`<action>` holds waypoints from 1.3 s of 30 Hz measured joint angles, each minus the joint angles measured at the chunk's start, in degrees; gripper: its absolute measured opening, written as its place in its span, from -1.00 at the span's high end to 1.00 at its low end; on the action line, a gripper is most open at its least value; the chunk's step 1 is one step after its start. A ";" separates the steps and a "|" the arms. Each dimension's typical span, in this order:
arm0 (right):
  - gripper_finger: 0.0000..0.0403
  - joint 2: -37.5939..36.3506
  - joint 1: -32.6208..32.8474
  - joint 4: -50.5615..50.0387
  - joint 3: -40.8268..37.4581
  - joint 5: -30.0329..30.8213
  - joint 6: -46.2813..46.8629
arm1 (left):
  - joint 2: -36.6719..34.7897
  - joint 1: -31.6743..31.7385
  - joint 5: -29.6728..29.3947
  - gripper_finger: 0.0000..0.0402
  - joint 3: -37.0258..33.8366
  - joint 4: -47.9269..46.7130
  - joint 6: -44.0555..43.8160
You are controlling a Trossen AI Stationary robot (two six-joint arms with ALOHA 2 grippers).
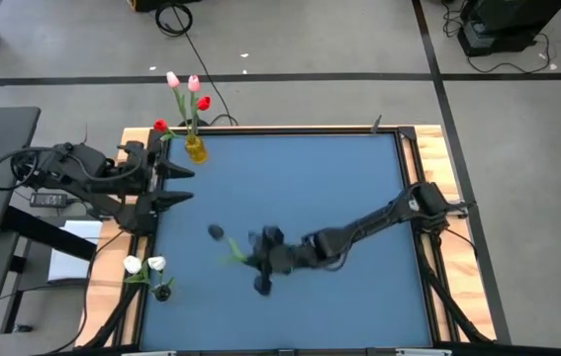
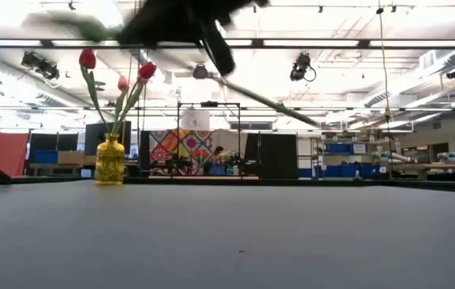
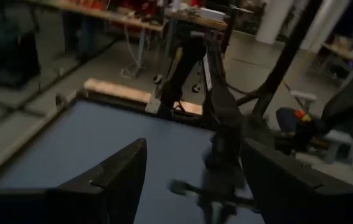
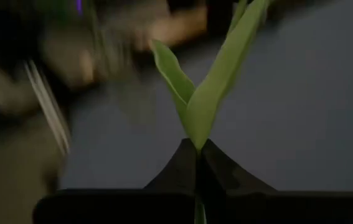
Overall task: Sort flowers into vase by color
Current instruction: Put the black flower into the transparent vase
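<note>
From above I read no writing or brand anywhere. My right gripper [image 1: 257, 259] reaches out over the middle of the blue table [image 1: 359, 178], pinching a black tulip [image 1: 223, 237] by its stem; the dark bud lies toward the table's left-far side, the long axis running from the bud back to the fingers. The yellow vase [image 1: 195, 148] at the far-left corner holds red and pink tulips [image 1: 183, 91] — the small dark vase [image 1: 162, 293] at the near-left edge holds white tulips [image 1: 144, 264]. My left gripper [image 1: 183, 185] waits at the left edge, fingers spread.

Low view: the yellow vase stands upright, its stems fanning upward.

Right wrist view: the fingers are pressed together on the stem — green leaves [image 4: 204, 93] rise just beyond them.
</note>
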 joint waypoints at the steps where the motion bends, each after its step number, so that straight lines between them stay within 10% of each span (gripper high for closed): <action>1: 0.95 -0.76 -0.89 2.80 0.06 0.37 0.06 | 0.00 0.00 -0.30 -0.31 0.01 -0.66 -2.89; 13: 0.95 -6.19 -8.83 28.54 0.15 9.09 -6.20 | 0.26 0.00 -3.52 -0.31 0.00 -7.13 -16.53; 26: 0.95 -6.19 -11.44 48.98 0.15 0.07 -17.66 | 5.36 -0.01 -1.80 -0.31 -0.09 -1.69 -12.97; 39: 0.95 -6.19 -11.74 47.75 0.17 -7.26 -18.05 | 6.84 5.00 2.88 -0.31 -0.09 7.60 -4.74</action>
